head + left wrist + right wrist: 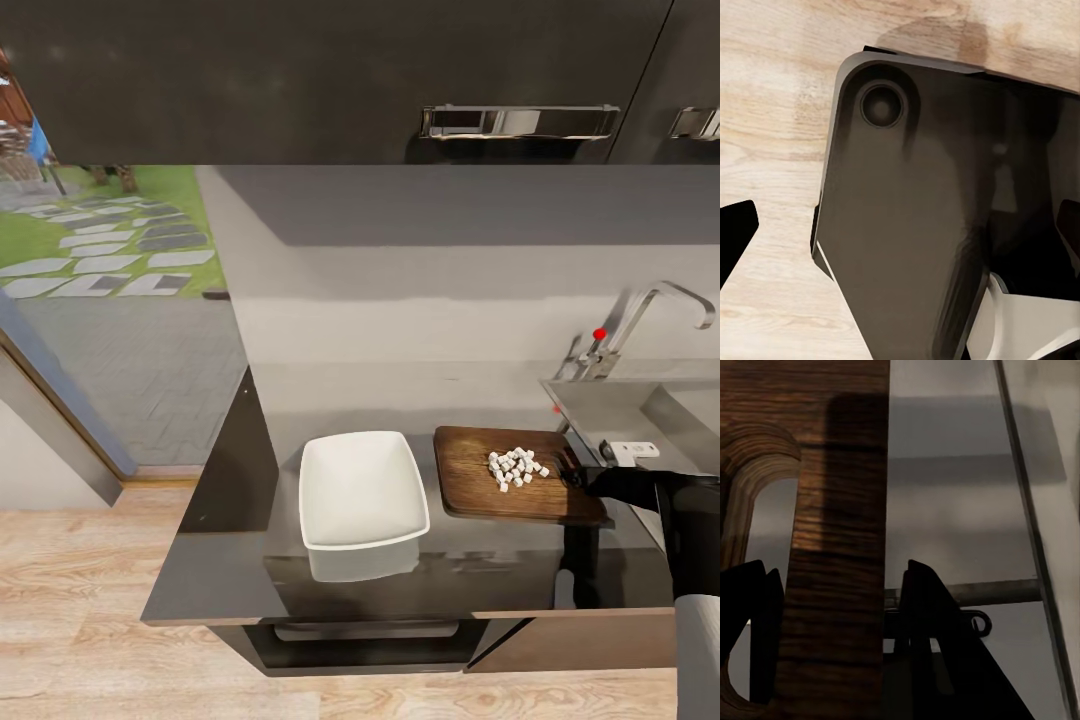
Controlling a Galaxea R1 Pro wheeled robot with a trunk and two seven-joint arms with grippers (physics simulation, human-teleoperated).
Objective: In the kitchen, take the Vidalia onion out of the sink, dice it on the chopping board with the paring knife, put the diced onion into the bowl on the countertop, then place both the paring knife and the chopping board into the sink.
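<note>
Right gripper (840,645) clamped on chopping board (470,480) edge, lower right. Risk: tilting during lift spills diced onion (517,467) short of bowl (362,490).

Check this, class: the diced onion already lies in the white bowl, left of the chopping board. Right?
Wrong place. In the head view the diced onion lies on the chopping board; the white bowl, left of the board, holds none.
</note>
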